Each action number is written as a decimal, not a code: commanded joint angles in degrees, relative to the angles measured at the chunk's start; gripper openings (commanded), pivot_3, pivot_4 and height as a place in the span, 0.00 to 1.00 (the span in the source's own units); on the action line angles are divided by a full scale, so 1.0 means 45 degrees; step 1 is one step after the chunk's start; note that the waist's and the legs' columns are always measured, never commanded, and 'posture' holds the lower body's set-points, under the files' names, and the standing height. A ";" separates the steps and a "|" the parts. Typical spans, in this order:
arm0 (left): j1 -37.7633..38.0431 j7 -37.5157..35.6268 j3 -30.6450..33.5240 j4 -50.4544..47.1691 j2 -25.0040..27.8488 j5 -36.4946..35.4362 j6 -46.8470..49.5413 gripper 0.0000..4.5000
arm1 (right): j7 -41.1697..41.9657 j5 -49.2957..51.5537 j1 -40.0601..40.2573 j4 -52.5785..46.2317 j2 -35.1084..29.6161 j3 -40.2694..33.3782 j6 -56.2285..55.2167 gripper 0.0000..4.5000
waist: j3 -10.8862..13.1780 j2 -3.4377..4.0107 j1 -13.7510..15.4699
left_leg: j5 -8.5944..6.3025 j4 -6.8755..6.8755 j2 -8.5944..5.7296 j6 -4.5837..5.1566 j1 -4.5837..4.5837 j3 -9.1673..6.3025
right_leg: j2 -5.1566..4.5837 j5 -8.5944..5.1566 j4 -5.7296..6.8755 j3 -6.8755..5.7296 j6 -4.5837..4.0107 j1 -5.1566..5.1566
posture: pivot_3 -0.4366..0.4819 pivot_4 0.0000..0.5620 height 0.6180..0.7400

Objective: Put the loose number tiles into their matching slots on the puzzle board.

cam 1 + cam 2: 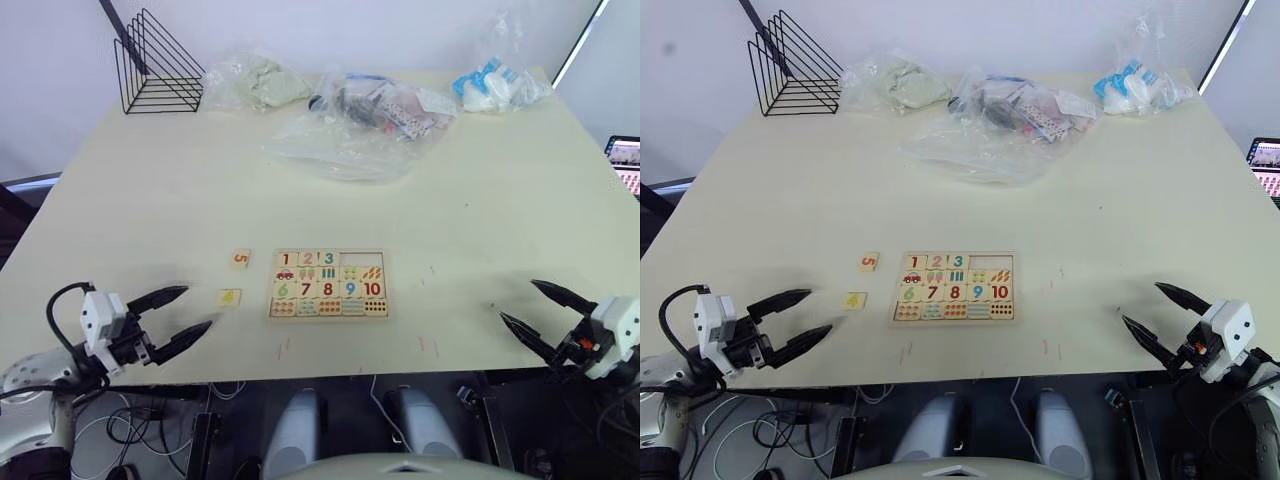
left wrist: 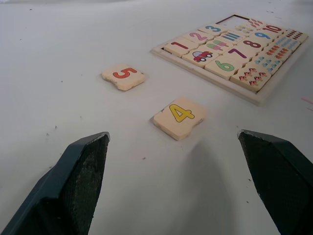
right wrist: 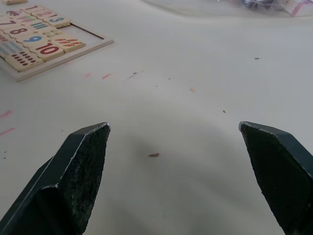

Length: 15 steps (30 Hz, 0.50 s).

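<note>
Beside the puzzle board (image 1: 327, 285) lie two loose tiles, 5 (image 1: 240, 258) and 4 (image 1: 229, 297).

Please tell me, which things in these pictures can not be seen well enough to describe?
- Contents of the plastic bags at the table's far edge: crumpled film hides them in both eye views.
- Small pictures and dots on the puzzle board: too small in the eye views.
- The board's left part: cut off by the edge in the right wrist view.
- Laptop: cut off at the right edge.

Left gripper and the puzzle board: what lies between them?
The 4 tile lies on the table between the left gripper and the puzzle board, as the left wrist view shows.
</note>
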 commanded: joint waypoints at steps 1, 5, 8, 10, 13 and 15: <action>-0.0025 -0.0108 0.0127 0.0095 0.0094 -0.0029 -0.0300 1.00 | 0.0175 -0.0068 -0.0081 -0.0017 -0.0184 -0.0045 -0.0677 0.98 | 0.0000 0.0000 0.0001 | 0.0000 0.0000 0.0000 0.0000 0.0000 0.0000 | 0.0000 0.0000 0.0000 0.0000 0.0000 0.0000 | 0.48 0.27 1.00; -0.0346 -0.0177 -0.0066 0.0424 0.0271 0.0239 -0.0504 1.00 | 0.0656 0.0301 -0.0319 0.0115 -0.0297 0.0136 -0.0525 0.98 | -0.0001 -0.0001 0.0000 | 0.0000 0.0001 0.0000 0.0000 0.0003 0.0004 | 0.0000 0.0000 0.0004 0.0001 0.0000 0.0001 | 0.48 0.27 1.00; -0.0806 -0.0307 -0.0332 0.0619 0.0377 0.0402 -0.0527 1.00 | 0.1507 0.0851 -0.0500 0.0047 -0.0498 0.0371 -0.0291 0.98 | -0.0001 -0.0001 0.0011 | 0.0000 0.0001 -0.0001 0.0000 0.0003 0.0002 | 0.0001 0.0000 0.0006 -0.0001 0.0000 0.0001 | 0.48 0.27 1.00; -0.1224 -0.0542 -0.0573 0.0753 0.0471 0.0510 -0.0509 1.00 | 0.2184 0.1436 -0.0603 -0.0084 -0.0752 0.0478 0.0060 0.98 | -0.0002 -0.0002 0.0024 | 0.0000 0.0003 -0.0002 0.0000 0.0004 0.0003 | 0.0001 0.0001 0.0006 -0.0001 0.0000 0.0003 | 0.48 0.27 1.00; -0.1846 -0.1048 -0.0966 0.1074 0.0748 0.0647 -0.0477 1.00 | 0.3252 0.2118 -0.0799 -0.0207 -0.1147 0.0589 0.0312 0.98 | -0.0002 -0.0001 0.0124 | 0.0000 0.0006 -0.0004 0.0000 0.0006 0.0003 | 0.0000 0.0001 0.0005 -0.0002 0.0001 0.0008 | 0.48 0.27 1.00; -0.2316 -0.1455 -0.1264 0.1476 0.0999 0.0847 -0.0578 1.00 | 0.3877 0.2521 -0.1058 -0.0123 -0.1297 0.0568 0.0319 0.98 | -0.0005 -0.0006 0.0156 | 0.0000 0.0008 -0.0006 0.0001 0.0011 0.0003 | 0.0002 0.0001 0.0007 -0.0003 0.0001 0.0012 | 0.48 0.27 1.00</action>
